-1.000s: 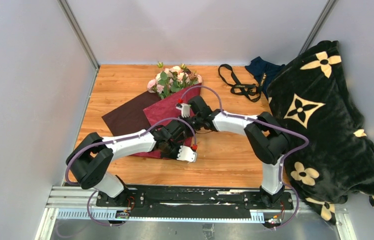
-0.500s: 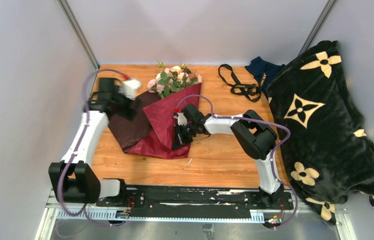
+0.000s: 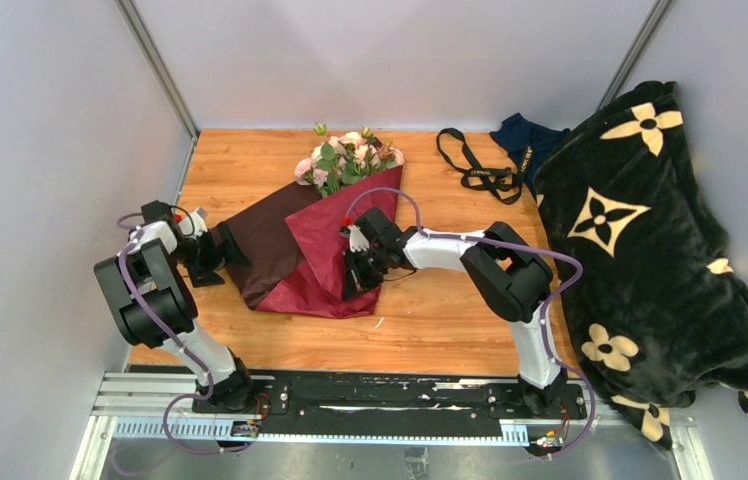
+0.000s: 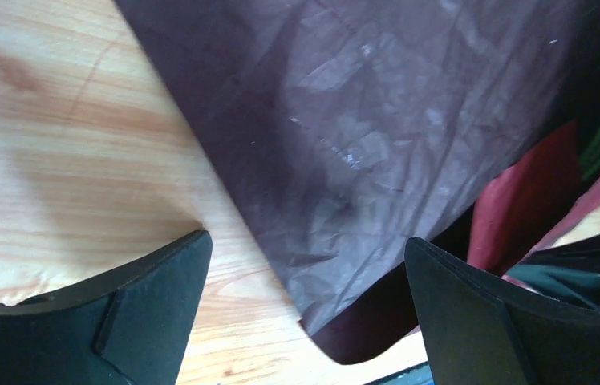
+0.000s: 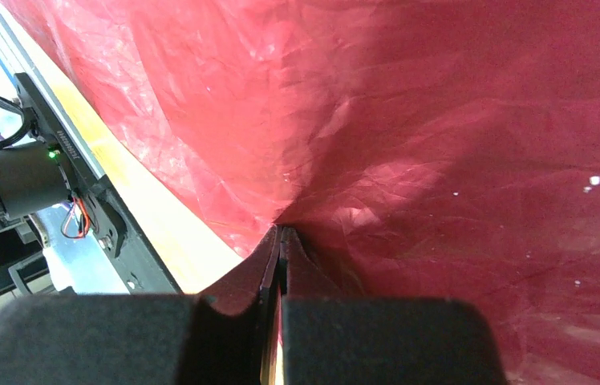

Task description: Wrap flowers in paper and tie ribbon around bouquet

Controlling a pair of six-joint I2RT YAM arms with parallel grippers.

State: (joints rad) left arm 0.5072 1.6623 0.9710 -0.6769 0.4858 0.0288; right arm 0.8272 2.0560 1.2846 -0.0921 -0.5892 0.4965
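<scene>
A wooden desk [image 3: 430, 310] carries everything. Its right side is buried under a heaped black blanket [image 3: 650, 240] with cream flower shapes. Near the middle lies the dark red paper [image 3: 280, 235], partly folded. Its right flap is turned over the stems and shows a brighter red, while its left flap lies flat on the desk and shows a duller, darker face. The flowers [image 3: 348, 158], pink and cream roses with green leaves, poke out of the paper's far end, heads toward the back wall. A dark blue cloth [image 3: 522, 140] sits at the far right, partly under the blanket. Just beside it the thin black ribbon [image 3: 470, 165] lies loose on the desk, apart from the paper and to the right of the roses. The right fingers [image 5: 281, 257] are pressed together on a pinch of red paper at the folded flap's near end. The left fingers [image 3: 218, 250] stand wide apart at the left flap's near corner, which lies between them, gripping nothing.
</scene>
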